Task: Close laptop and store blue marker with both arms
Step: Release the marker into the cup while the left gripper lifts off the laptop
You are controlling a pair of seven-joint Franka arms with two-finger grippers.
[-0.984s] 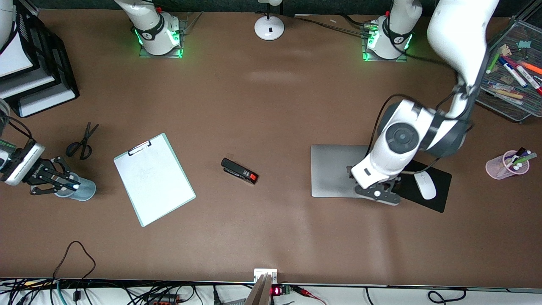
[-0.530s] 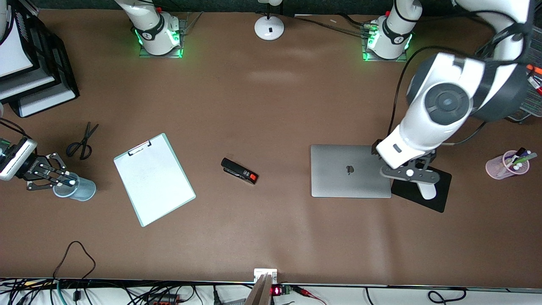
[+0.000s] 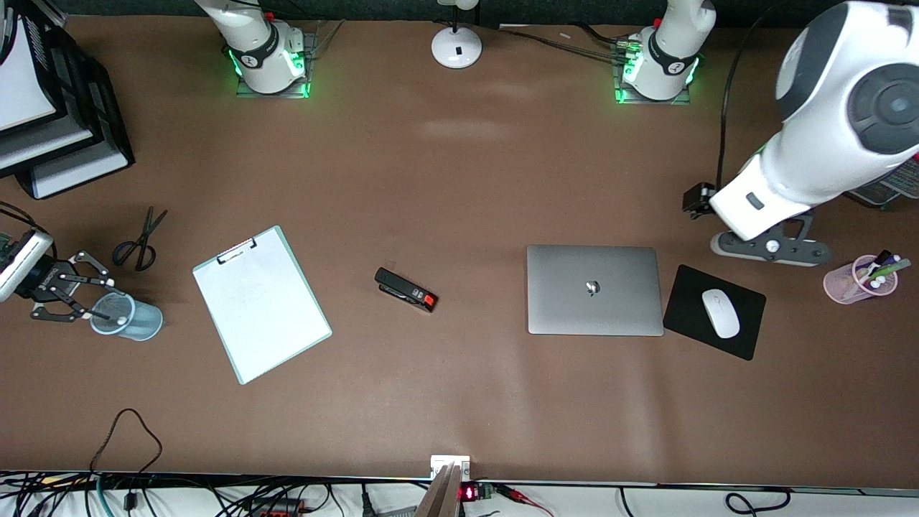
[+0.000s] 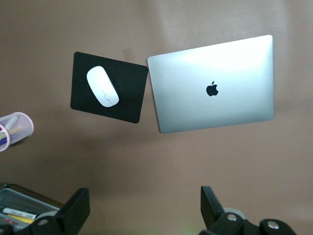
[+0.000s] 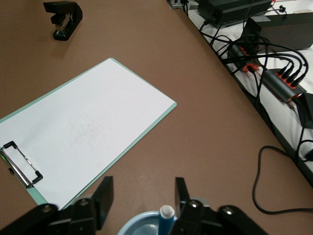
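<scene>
The silver-grey laptop (image 3: 594,289) lies closed on the table, with the apple logo on its lid up; it also shows in the left wrist view (image 4: 211,83). My left gripper (image 3: 772,248) is open and empty, up in the air over bare table between the mouse pad and the mesh tray (image 4: 144,210). The blue marker (image 5: 165,218) stands white end up in a light-blue cup (image 3: 133,323) at the right arm's end of the table. My right gripper (image 3: 97,294) is open beside the cup's rim (image 5: 143,198), with its fingers apart from the marker (image 3: 119,320).
A black mouse pad (image 3: 689,301) with a white mouse (image 3: 720,314) lies beside the laptop. A pink pen cup (image 3: 858,280), a mesh tray (image 3: 890,188), a clipboard (image 3: 260,303), a stapler (image 3: 406,289), scissors (image 3: 140,240), black paper trays (image 3: 79,136) and cables (image 5: 279,73) also show.
My left gripper rose off the closed laptop lid and swung toward the left arm's end of the table. My right gripper opened at the cup, and the marker stayed in it.
</scene>
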